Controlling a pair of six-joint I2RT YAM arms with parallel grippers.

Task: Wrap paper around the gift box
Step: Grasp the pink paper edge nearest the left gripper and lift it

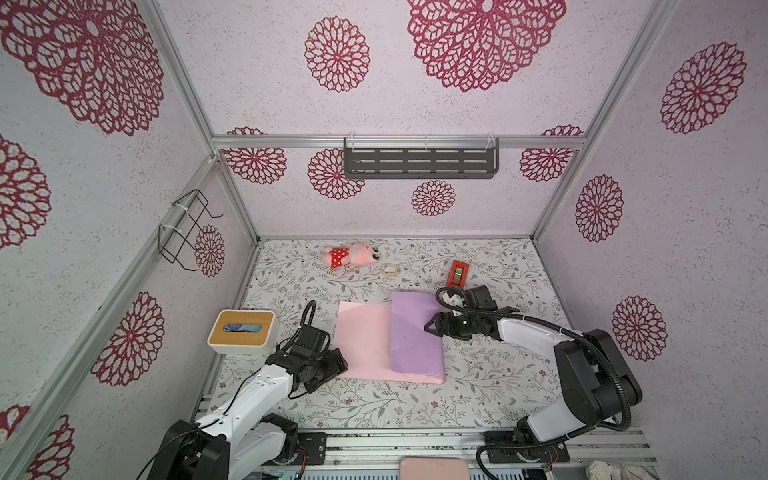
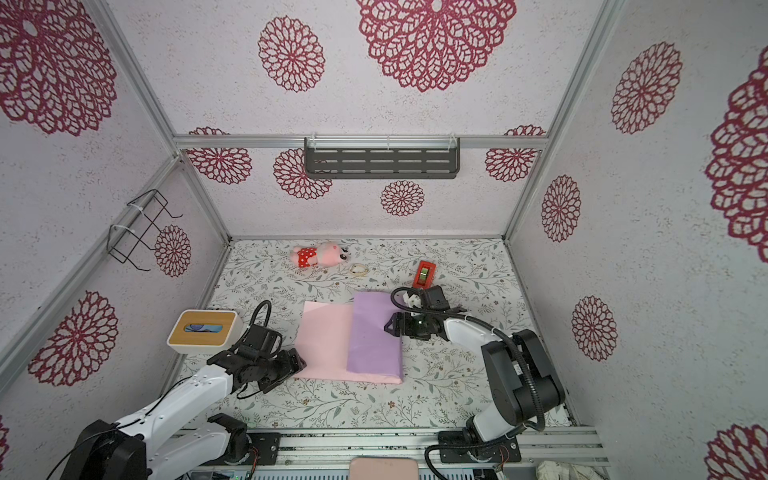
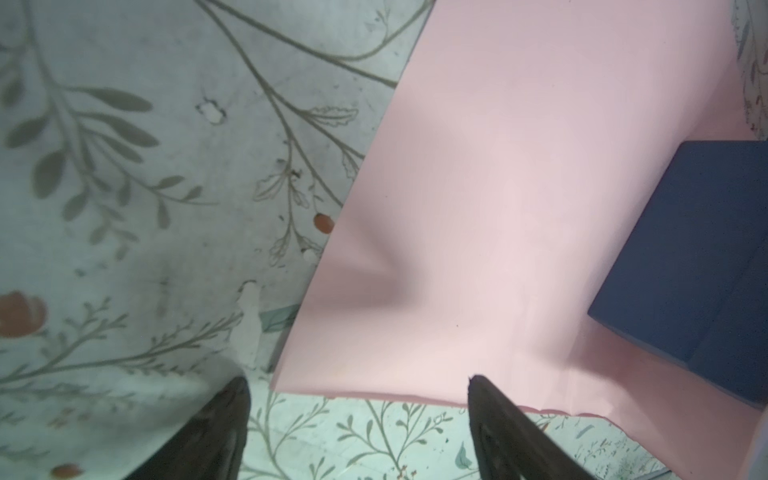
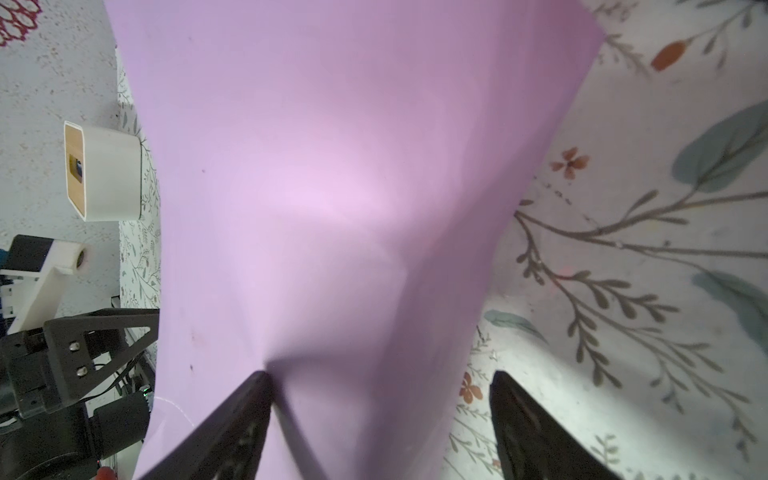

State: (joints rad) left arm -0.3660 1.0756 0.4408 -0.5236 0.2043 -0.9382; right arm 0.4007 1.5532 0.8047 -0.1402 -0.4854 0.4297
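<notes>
Right pincer [image 1: 429,326] low, agape, perhaps against paper [image 1: 365,340].

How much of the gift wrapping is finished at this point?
The first fold is done: one side of the paper lies over the gift box, lilac face up. In hand: nothing is gripped; the left gripper hangs open at the flat pink side's edge, the right gripper open against the lilac flap. To do: the pink side lies flat, not yet folded over, and the tape dispenser sits apart at the back.
</notes>
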